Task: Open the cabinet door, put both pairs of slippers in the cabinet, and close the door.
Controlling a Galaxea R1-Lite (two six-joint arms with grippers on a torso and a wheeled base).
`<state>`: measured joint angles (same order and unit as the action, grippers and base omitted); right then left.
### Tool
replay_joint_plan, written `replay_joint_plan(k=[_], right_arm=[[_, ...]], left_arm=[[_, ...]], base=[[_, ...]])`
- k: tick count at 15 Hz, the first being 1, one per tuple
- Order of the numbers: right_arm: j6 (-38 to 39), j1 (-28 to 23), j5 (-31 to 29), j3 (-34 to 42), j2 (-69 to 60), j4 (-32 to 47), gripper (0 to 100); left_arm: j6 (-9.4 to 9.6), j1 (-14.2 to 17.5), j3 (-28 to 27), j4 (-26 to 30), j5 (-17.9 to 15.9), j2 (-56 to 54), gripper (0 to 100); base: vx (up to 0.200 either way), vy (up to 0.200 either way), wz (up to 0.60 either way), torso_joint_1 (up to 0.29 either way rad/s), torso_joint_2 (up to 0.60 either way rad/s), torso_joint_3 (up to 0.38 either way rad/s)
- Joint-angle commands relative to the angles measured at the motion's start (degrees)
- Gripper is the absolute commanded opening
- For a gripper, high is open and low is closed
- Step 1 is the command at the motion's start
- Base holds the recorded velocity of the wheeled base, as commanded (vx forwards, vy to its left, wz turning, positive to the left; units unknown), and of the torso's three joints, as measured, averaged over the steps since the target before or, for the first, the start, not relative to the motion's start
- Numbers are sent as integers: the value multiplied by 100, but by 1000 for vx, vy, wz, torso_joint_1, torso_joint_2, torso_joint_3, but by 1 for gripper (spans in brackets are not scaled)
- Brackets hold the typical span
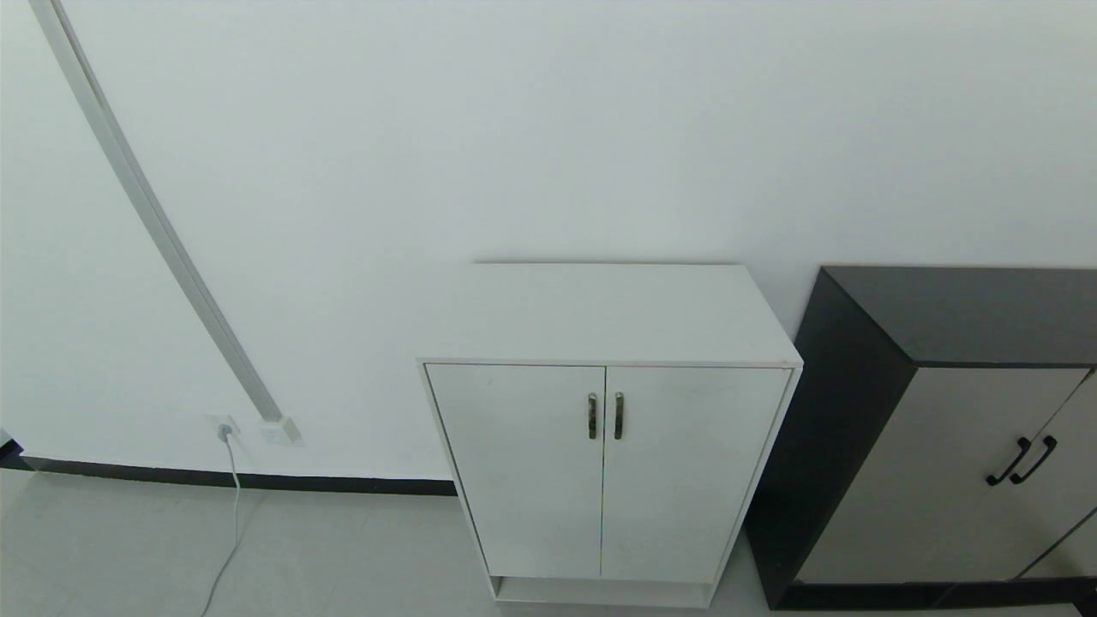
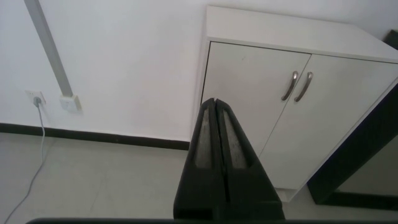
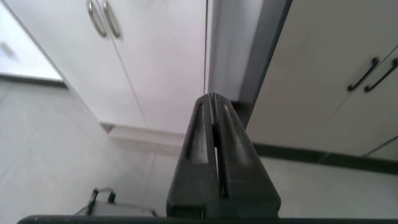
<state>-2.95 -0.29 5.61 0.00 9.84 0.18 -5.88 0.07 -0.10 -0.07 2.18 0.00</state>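
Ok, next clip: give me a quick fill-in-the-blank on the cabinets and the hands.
1. Both doors of the white cabinet are ____.
2. The black cabinet stands to the ____ of it.
3. The left hand and the right hand are both ____.
Missing words: shut; right; shut.

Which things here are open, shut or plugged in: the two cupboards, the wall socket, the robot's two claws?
white cabinet: both doors shut
black cabinet: doors shut
wall socket: cable plugged in
left gripper: shut, empty
right gripper: shut, empty
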Motion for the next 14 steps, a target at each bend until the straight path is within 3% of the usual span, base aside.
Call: replay_joint_plan(k=[1, 5, 9, 14], right_arm=[[-4, -41, 2, 0, -711, -1, 0], [286, 3, -7, 0, -975, -27, 0], [471, 3, -490, 0, -975, -45, 0], [471, 3, -499, 0, -975, -53, 0]], left_arm=[[-1, 1, 1, -1, 2, 0, 0], [-1, 1, 1, -1, 2, 0, 0], [25, 1, 1, -1, -7, 0, 0], [25, 1, 1, -1, -7, 9, 0]], base=[[0, 0, 0, 0, 0, 0], [0, 0, 0, 0, 0, 0], [0, 0, 0, 0, 0, 0], [0, 0, 0, 0, 0, 0]])
